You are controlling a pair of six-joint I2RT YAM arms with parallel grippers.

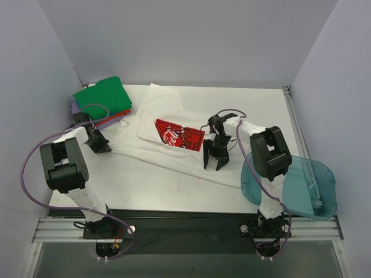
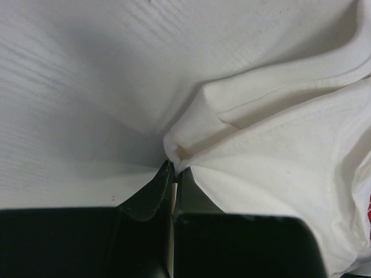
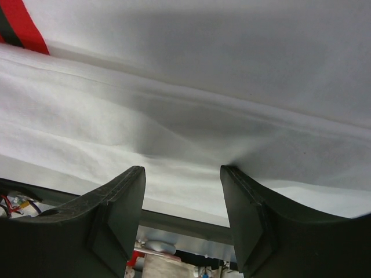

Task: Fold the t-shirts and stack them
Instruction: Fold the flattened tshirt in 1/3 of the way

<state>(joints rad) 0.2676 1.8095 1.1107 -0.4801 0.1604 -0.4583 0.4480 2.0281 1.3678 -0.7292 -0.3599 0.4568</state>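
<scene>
The white t-shirt lay partly folded and rumpled across the middle of the table, its red logo facing up. It stretched from near the far-left corner toward the near right. Just beyond its left end sat the folded stack, a green shirt on top with red-orange and lavender edges showing beneath. The left gripper had its jaws pressed together on a small fold of the white shirt's left edge, the cloth puckering at the fingertips. The right gripper stood with its jaws well apart and empty over the shirt's near-right hem. Whether its tips touched the cloth could not be told. The translucent blue bin sat at the right, its rim meeting the shirt's right end. The step in hand looked like taking hold of the white shirt to spread or fold it. Folding itself had already begun. The next move probably called for the left gripper to open and let go of its pinch, then to close again.
</scene>
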